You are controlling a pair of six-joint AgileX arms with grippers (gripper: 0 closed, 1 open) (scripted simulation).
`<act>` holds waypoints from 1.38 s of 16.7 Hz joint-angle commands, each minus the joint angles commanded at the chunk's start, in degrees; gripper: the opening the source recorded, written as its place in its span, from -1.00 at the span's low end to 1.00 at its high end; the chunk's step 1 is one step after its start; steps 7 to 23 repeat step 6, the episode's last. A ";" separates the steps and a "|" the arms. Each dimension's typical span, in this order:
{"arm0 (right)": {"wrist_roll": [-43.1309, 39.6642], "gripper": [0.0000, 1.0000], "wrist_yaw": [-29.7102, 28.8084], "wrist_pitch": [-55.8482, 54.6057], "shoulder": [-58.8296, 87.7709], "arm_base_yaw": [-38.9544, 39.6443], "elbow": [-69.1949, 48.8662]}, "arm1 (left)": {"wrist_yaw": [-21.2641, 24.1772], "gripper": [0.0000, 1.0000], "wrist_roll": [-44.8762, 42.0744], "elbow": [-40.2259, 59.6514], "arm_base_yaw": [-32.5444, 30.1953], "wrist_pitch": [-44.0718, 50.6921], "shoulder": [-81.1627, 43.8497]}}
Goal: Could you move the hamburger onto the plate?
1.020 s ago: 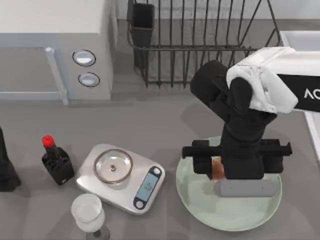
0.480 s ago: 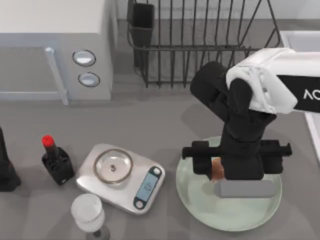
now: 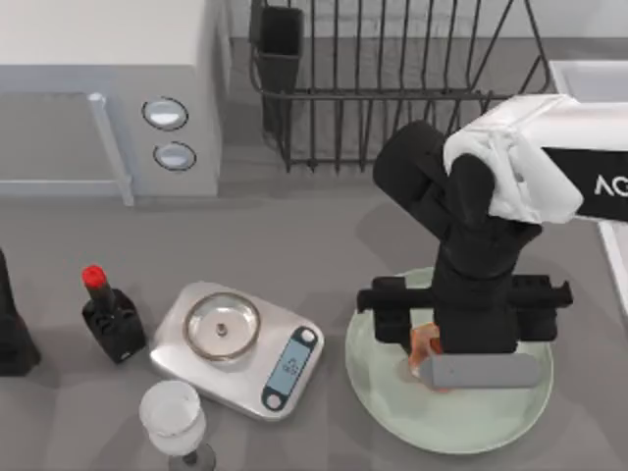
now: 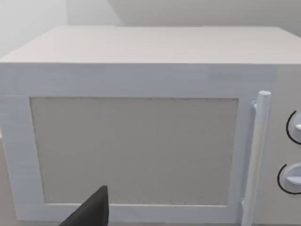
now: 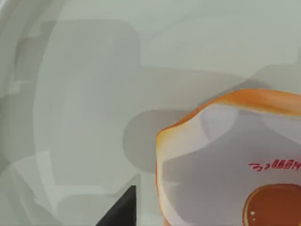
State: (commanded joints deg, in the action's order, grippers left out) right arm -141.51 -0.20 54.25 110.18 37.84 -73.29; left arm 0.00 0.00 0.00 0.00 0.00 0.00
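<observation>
My right arm reaches over the pale mint-green plate (image 3: 378, 397) at the table's front right. Its gripper (image 3: 453, 339) points down at the plate and is mostly hidden under the wrist. The hamburger (image 3: 424, 347) shows as a small tan-orange lump at the wrist's left edge, lying on the plate. In the right wrist view the hamburger (image 5: 221, 155) has an orange rim and a pale wrapper and rests on the plate (image 5: 89, 94). One dark fingertip (image 5: 122, 209) stands apart from it, so the gripper is open. My left arm (image 3: 10, 334) is parked at the left edge.
A steel scale (image 3: 237, 348) sits left of the plate, with a wine glass (image 3: 175, 417) in front of it and a red-capped bottle (image 3: 110, 316) further left. A microwave (image 3: 108, 93) stands at the back left and a wire dish rack (image 3: 392, 78) behind the plate.
The hamburger has dropped from beside the wrist down onto the plate and shows more of itself. The right arm has sunk only slightly. The left arm has not moved.
</observation>
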 joint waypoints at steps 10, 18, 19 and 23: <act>0.00 1.00 0.00 0.00 0.00 0.00 0.00 | 0.00 1.00 0.00 0.00 0.00 0.00 0.00; 0.00 1.00 0.00 0.00 0.00 0.00 0.00 | 0.00 1.00 0.00 0.00 0.00 0.00 0.00; 0.00 1.00 0.00 0.00 0.00 0.00 0.00 | 0.00 1.00 0.00 0.00 0.00 0.00 0.00; 0.00 1.00 0.00 0.00 0.00 0.00 0.00 | 0.00 1.00 0.00 0.00 0.00 0.00 0.00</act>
